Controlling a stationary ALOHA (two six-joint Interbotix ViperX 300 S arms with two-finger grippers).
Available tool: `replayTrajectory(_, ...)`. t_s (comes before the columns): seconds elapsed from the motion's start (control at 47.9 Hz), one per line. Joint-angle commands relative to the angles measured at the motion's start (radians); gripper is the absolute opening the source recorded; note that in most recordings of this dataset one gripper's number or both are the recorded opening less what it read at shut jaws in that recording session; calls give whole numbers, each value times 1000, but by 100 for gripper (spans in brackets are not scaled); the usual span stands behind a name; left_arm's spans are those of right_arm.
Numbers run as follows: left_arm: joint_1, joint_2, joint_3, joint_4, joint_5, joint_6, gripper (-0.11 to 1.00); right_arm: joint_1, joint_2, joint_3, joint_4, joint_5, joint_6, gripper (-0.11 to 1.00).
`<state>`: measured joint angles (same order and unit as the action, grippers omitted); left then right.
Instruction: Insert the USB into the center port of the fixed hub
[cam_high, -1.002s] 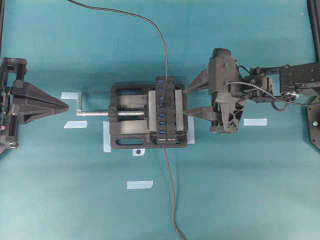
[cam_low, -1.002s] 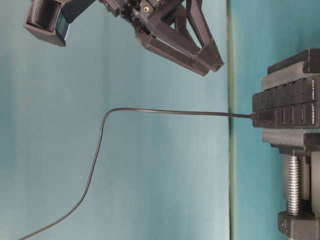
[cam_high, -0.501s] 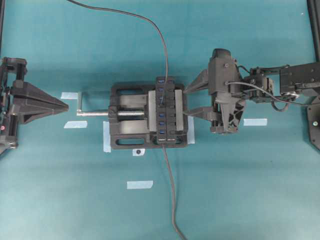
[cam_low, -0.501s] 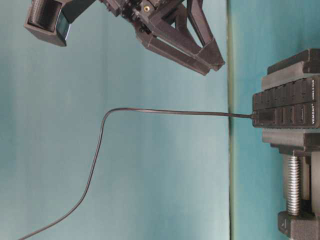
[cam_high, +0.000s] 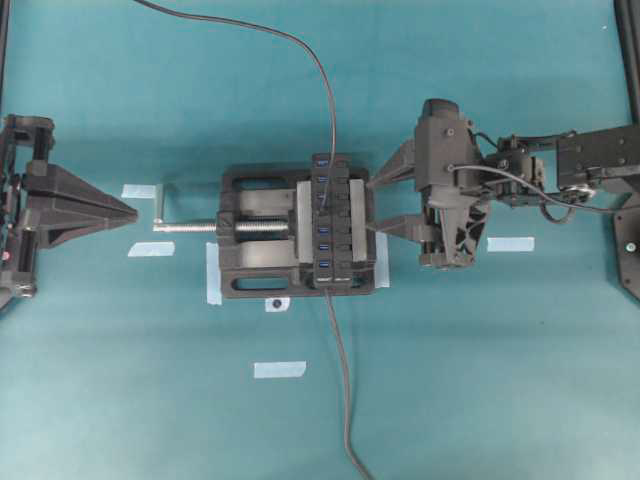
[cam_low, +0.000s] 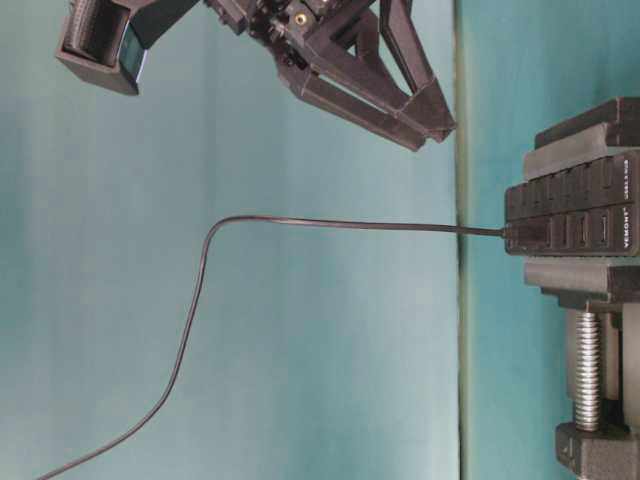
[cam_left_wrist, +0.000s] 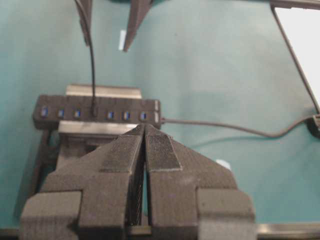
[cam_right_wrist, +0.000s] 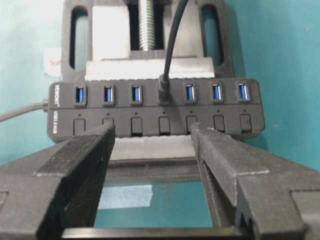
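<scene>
The right gripper (cam_right_wrist: 152, 145) fingers (cam_right_wrist: 85, 150) stand wide apart and empty. Just beyond their tips lies the fixed hub (cam_right_wrist: 155, 107), with the USB (cam_right_wrist: 163, 90) seated upright in the center port (cam_right_wrist: 163, 96), three blue slots on either side. Insertion looks done; the next move is probably a clear retreat. The left gripper (cam_left_wrist: 144, 137), well away, has its pads pressed together.

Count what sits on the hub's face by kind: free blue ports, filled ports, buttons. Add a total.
Free blue ports: 6
Ports filled by the USB: 1
Buttons: 7
Total: 14
</scene>
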<state>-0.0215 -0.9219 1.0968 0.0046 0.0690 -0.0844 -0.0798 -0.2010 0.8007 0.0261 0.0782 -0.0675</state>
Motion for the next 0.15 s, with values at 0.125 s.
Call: replayTrajectory(0.125,0,3,-12,2,-9,2,0,3,-6,-25,0,-9,8,68)
